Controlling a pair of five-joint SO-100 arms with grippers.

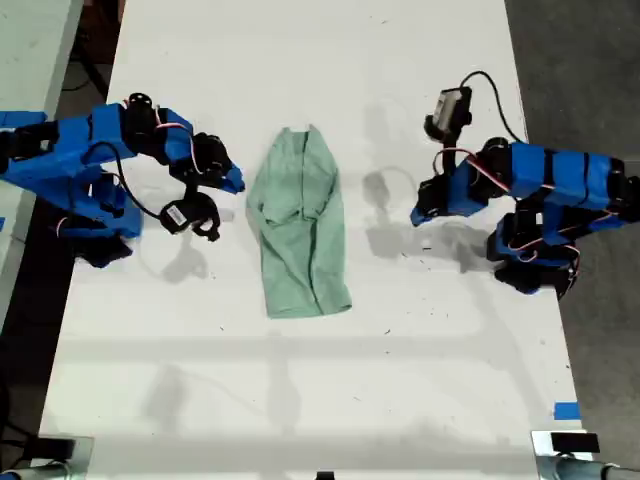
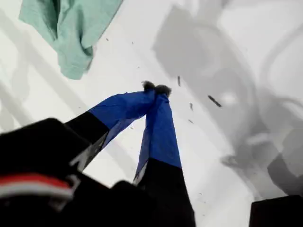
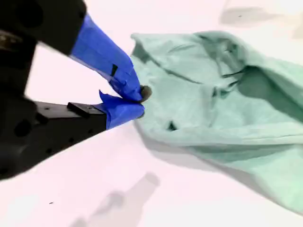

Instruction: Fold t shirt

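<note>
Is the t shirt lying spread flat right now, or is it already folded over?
Folded over lengthwise. The t shirt lies as a narrow wrinkled strip on the table, layers overlapping, no sleeves spread out. Neither pincer holds it.

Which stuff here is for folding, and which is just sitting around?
For the job:
- wrinkled pale mint-green fabric t shirt
- my first gripper
- my second gripper

Just lying about:
- white table
- blue tape strip at the exterior view's lower right
</note>
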